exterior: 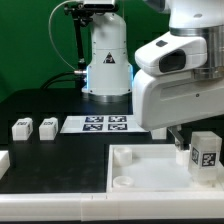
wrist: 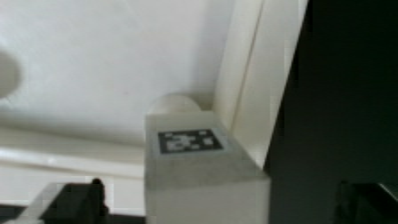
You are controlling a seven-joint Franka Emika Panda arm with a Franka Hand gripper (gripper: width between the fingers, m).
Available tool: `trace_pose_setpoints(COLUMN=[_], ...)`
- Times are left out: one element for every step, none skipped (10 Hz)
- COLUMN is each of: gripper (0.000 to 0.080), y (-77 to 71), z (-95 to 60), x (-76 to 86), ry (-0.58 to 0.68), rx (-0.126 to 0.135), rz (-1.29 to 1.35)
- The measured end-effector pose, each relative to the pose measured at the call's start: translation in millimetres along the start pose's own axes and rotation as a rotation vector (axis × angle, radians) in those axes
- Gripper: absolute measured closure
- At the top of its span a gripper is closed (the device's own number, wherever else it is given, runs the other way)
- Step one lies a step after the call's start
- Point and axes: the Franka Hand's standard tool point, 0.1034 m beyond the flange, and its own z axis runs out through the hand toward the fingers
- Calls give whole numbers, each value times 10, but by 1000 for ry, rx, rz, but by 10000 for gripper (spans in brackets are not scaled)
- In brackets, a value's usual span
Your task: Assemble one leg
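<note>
- Leg (exterior: 205, 152) stands upright on the panel's (exterior: 140, 168) corner at the exterior view's right, its end at the round socket (wrist: 178, 102), seemingly placed for screwing in.
- Tool (wrist: 222, 205) is wide and straddles the leg. Fingers (wrist: 75, 200) are clear on both sides, probably ready to grip and twist.

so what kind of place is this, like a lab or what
Probably a robotics lab bench: a robot arm on a black table, a marker board, and a tag-marked furniture leg.
</note>
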Motion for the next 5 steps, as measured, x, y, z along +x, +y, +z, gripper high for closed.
trace_pose_setpoints(gripper=[273, 420, 495, 495, 495], y=[0, -3, 6, 10, 4], z=[8, 8, 7, 5, 2], x=[-4, -4, -4, -3, 5], ry=[0, 0, 0, 1, 4], rx=[0, 1, 0, 0, 3], rz=[0, 42, 38, 42, 182])
